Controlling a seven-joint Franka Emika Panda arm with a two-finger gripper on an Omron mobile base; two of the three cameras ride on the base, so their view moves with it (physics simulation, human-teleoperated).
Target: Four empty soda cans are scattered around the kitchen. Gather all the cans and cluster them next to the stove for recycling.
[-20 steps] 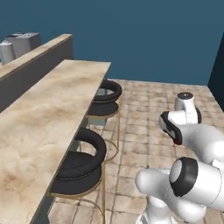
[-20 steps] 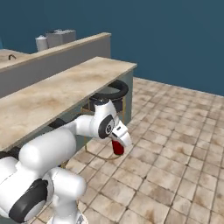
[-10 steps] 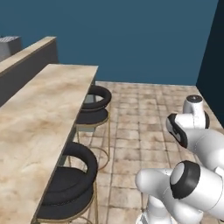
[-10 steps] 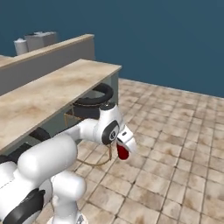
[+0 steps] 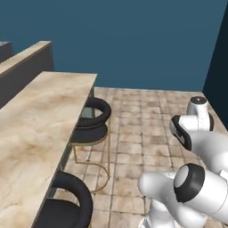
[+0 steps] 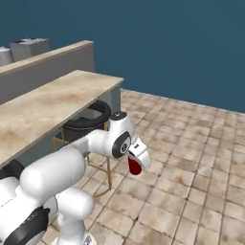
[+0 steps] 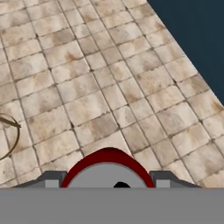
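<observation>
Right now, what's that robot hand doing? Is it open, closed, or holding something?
Gripper: closed on a red can, carried above the tiled floor.

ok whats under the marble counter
Under the beige marble counter sit two round black stools on thin gold frames. The overhang covers their far sides and anything deeper underneath.

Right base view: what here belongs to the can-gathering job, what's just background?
Job:
- red soda can, held in the tool; its silvery top shows in the hand view

Background:
- marble counter
- black stools
- tiled floor
- blue wall
</observation>
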